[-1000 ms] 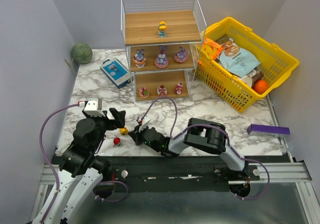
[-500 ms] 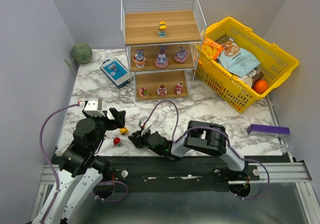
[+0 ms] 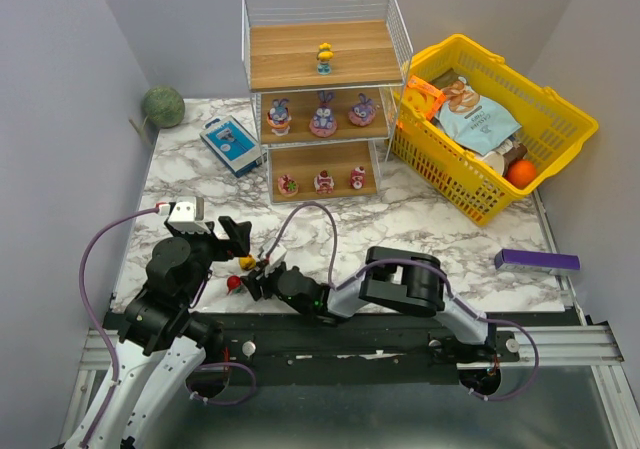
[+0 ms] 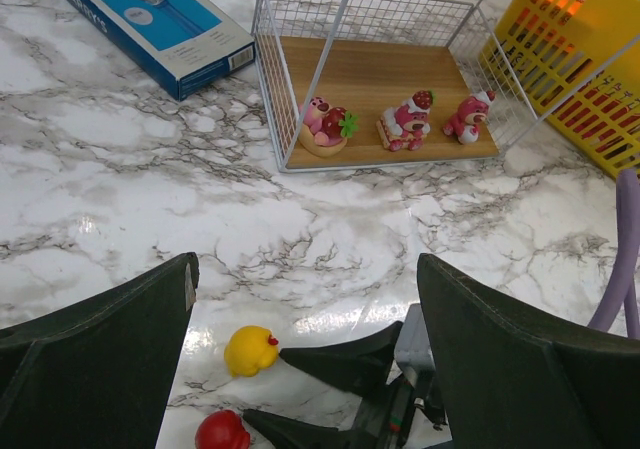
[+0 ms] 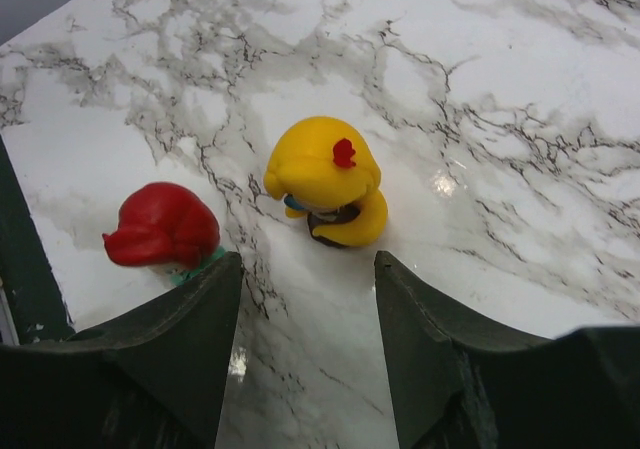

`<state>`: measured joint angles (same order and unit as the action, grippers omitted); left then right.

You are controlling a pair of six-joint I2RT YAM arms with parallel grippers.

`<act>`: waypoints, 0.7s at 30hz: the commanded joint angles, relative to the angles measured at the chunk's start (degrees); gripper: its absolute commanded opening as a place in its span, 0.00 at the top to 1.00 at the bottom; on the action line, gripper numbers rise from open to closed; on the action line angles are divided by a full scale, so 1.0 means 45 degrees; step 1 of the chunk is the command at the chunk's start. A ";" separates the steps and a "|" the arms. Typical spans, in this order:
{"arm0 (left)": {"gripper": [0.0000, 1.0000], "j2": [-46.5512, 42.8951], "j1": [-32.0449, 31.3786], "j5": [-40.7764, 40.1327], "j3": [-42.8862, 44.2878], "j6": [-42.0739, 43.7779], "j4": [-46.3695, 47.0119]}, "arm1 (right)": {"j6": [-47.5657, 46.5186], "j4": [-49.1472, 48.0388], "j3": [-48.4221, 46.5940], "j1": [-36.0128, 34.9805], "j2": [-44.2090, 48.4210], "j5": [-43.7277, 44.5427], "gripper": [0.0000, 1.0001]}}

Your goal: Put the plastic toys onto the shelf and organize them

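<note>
Yellow toy [image 5: 325, 179] and red-haired toy [image 5: 165, 227] lie unshelved on the near table [image 3: 440, 209], seven others [image 3: 324, 122] on the shelf [image 3: 300, 64]; left gripper [image 4: 305, 269] and right gripper [image 5: 307, 269] gape empty.

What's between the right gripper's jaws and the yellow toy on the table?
Nothing. In the right wrist view, only bare marble table separates the open right gripper from the yellow toy just ahead. The red-haired toy sits off to one side.

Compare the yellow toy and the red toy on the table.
The yellow toy sits squarely before the open right gripper; the red toy sits off beside one finger. The yellow toy looks bulkier than the red toy. Both rest on the table, ungripped.
</note>
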<state>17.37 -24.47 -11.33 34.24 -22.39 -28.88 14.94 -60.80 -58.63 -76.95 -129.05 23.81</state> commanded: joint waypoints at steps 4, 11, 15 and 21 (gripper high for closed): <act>0.01 -0.0070 0.0066 -0.0099 -0.0050 -0.0024 0.0012 | -0.0429 0.3293 -0.1598 -0.0088 -0.1399 0.1504 0.36; 0.01 -0.0031 0.0066 -0.0118 -0.0050 -0.0024 0.0012 | -0.0390 0.4232 -0.2459 -0.0069 -0.1868 0.2383 0.34; 0.01 -0.0050 0.0066 -0.0099 -0.0050 -0.0024 0.0032 | -0.0488 0.4389 -0.2498 -0.0088 -0.1927 0.2716 0.28; 0.01 -0.0011 0.0066 -0.0099 -0.0050 -0.0024 0.0032 | -0.1151 0.4292 -0.2693 -0.0030 -0.2044 0.2502 0.26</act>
<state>17.37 -24.47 -11.33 34.24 -22.39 -28.88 11.44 -49.84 -71.40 -77.30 -133.88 33.26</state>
